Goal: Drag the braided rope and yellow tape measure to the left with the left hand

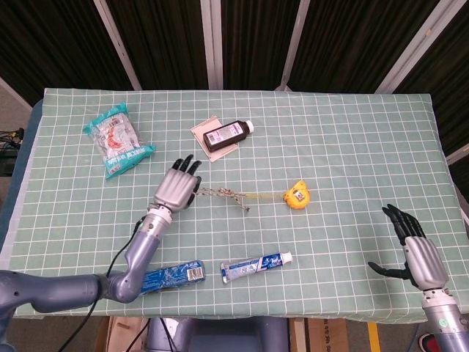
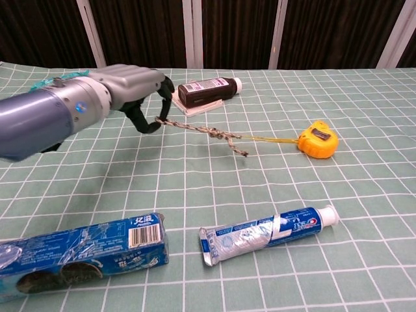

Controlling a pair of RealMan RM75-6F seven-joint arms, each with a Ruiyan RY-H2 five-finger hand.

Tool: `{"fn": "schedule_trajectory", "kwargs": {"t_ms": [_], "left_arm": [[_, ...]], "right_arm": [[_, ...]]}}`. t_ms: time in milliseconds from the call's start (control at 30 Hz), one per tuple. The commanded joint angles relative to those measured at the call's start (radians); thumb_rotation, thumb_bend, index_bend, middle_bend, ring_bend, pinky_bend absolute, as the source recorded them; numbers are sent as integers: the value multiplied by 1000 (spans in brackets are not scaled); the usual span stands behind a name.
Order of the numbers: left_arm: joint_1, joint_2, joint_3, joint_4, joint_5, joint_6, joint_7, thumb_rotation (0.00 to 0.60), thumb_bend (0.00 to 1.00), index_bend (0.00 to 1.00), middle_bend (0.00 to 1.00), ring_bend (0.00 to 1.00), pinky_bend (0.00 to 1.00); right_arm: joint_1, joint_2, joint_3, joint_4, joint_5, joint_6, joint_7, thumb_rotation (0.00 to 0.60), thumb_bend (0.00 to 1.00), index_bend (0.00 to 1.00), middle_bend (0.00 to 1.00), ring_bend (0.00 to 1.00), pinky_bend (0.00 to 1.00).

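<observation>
My left hand pinches the left end of the braided rope, which runs taut to the right across the green checked cloth. A thin yellow strap joins the rope to the yellow tape measure, lying right of centre. My right hand hovers open near the table's front right corner, holding nothing; the chest view does not show it.
A dark bottle on a card lies just behind the rope. A teal snack bag sits far left. A toothpaste tube and a blue biscuit pack lie near the front edge.
</observation>
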Motion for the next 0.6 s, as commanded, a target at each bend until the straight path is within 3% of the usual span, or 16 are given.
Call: {"fn": "schedule_trajectory", "kwargs": {"t_ms": [33, 300, 600], "left_arm": [[64, 98, 29, -84, 48, 47, -44, 600, 549, 567, 113, 3, 141], [205, 293, 104, -161, 127, 110, -163, 600, 550, 567, 113, 3, 141], [355, 465, 179, -120, 203, 144, -332, 600, 550, 567, 113, 3, 141]], "right_arm": [[-1, -3, -1, 1, -5, 5, -10, 600, 115, 0, 0, 0, 0], [-3, -10, -1, -1, -3, 9, -39, 600, 115, 0, 0, 0, 0], [-6, -21, -4, 0, -14, 19, -75, 600, 115, 0, 0, 0, 0]]}}
